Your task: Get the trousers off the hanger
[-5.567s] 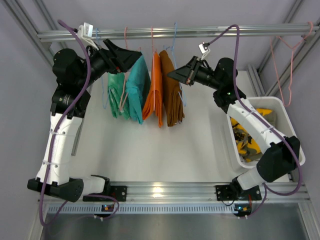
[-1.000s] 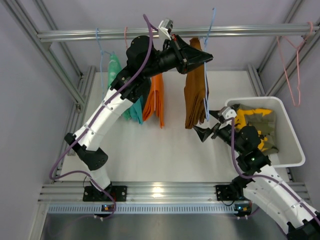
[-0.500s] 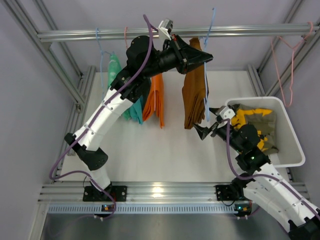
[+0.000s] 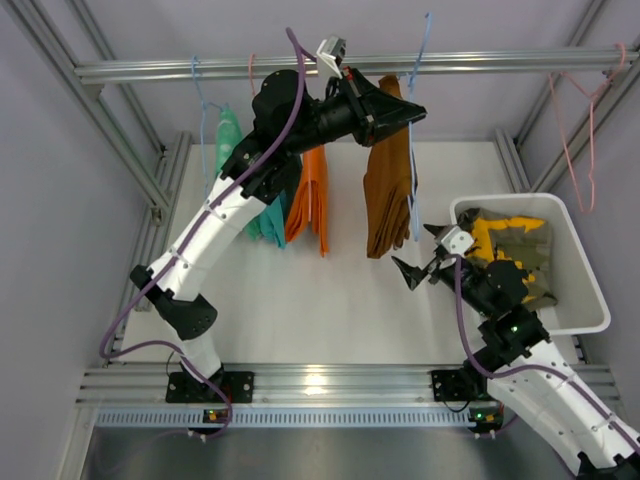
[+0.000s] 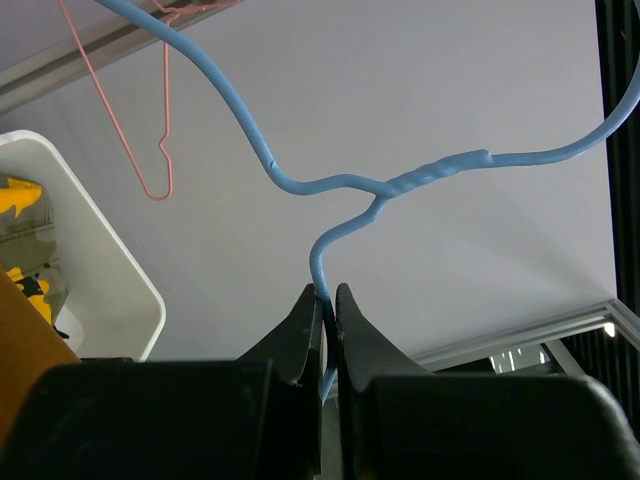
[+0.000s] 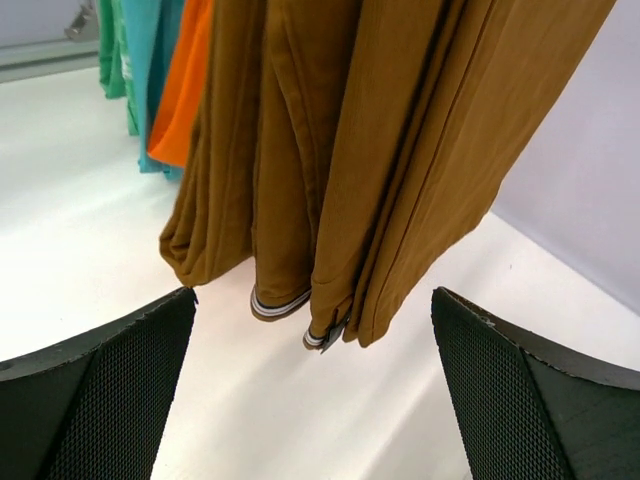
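From above, the left gripper [image 4: 412,112] is raised to the rail [image 4: 200,71] and pinched shut on the wire of a blue hanger [image 4: 411,180]. The brown trousers [image 4: 386,190] hang from that hanger, apart from the orange trousers [image 4: 312,195], teal trousers [image 4: 266,222] and green trousers [image 4: 228,135], which hang further left. The right gripper [image 4: 416,252] sits low above the white surface [image 4: 300,310], jaws spread wide and holding nothing, just beside the bottom end of the brown pair. To its right, a white bin [image 4: 592,300] holds the yellow-and-dark trousers [image 4: 492,232]. A pink hanger [image 4: 590,140] hangs at the far right.

In the left wrist view, the two black fingers [image 5: 352,330] close tightly on the blue wire just below its twisted neck; the bin and pink hanger lie beyond.

In the right wrist view, the fingers [image 6: 100,385] stand far apart at the bottom corners, with the folded brown legs and their striped cuffs hanging between and beyond them, not touching either.
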Action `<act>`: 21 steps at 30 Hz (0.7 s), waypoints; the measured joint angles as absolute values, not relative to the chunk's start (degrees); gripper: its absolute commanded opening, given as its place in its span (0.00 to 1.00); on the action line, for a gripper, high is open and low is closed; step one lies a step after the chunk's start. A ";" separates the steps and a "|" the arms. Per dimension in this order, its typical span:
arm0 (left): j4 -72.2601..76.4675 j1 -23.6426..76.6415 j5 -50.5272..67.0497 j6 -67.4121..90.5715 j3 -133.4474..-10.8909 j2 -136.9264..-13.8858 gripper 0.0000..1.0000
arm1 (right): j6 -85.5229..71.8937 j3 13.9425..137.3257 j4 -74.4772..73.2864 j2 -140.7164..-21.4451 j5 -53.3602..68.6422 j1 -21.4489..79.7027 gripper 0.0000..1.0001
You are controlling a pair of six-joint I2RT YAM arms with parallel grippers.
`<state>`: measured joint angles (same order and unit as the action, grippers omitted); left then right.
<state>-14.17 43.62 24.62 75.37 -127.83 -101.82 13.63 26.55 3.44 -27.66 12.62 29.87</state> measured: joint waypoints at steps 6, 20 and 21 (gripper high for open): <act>-14.20 43.57 24.62 75.44 -127.85 -101.82 0.00 | 11.75 26.13 6.44 -35.09 10.28 29.89 0.99; -14.24 43.57 24.64 75.55 -127.83 -101.82 0.00 | 5.93 26.44 17.54 -46.15 4.12 29.89 0.99; -14.24 43.57 24.67 75.57 -127.83 -101.82 0.00 | 5.61 26.68 17.63 -46.48 4.12 29.89 1.00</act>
